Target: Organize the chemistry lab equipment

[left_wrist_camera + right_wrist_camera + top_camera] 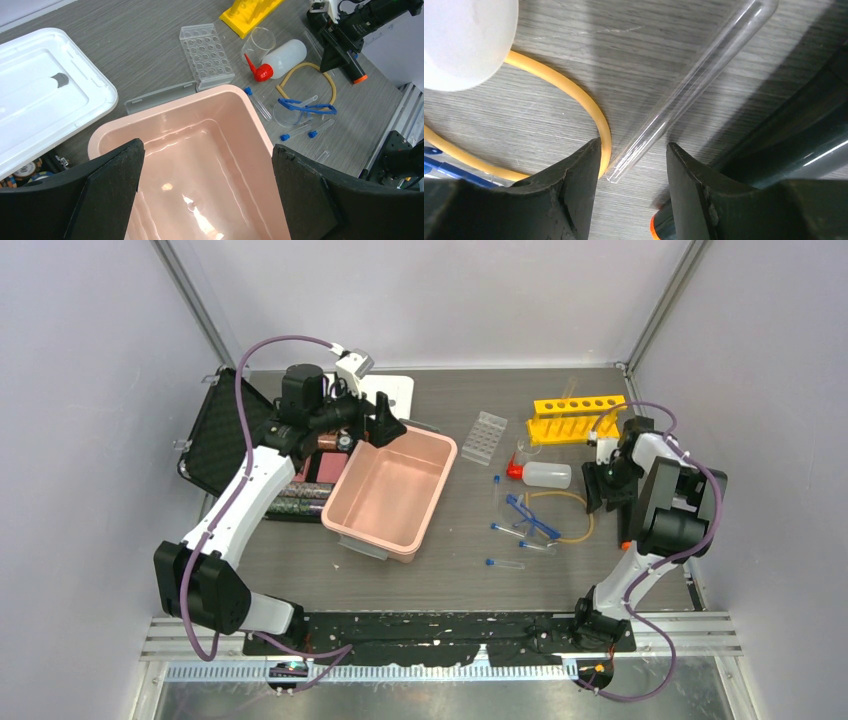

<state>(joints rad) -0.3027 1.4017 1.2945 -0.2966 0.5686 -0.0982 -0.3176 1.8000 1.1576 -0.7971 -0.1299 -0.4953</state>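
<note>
My left gripper (pixel 385 420) (pixel 207 170) is open and empty above the far corner of the pink tub (pixel 345 515) (pixel 165 107). My right gripper (pixel 600 485) (pixel 634 170) is open and low at the table. The open end of a long clear uncapped tube (pixel 689 85) lies between its fingers, untouched. Yellow tubing (pixel 575 502) (pixel 569 90) curves by the left finger. The white red-capped squeeze bottle (pixel 545 476) (pixel 285 52) lies on its side. Blue safety glasses (pixel 530 517) (pixel 305 106) lie among four blue-capped tubes (pixel 505 529). The clear tube tray (pixel 484 435) and yellow rack (pixel 578 418) stand behind.
The tub's white lid (pixel 395 390) (pixel 45 100) lies behind the tub. An open black case (pixel 225 430) sits at the far left. A clear beaker-like vessel (pixel 259 44) stands by the bottle's red cap. A grey strip (pixel 160 97) lies behind the tub.
</note>
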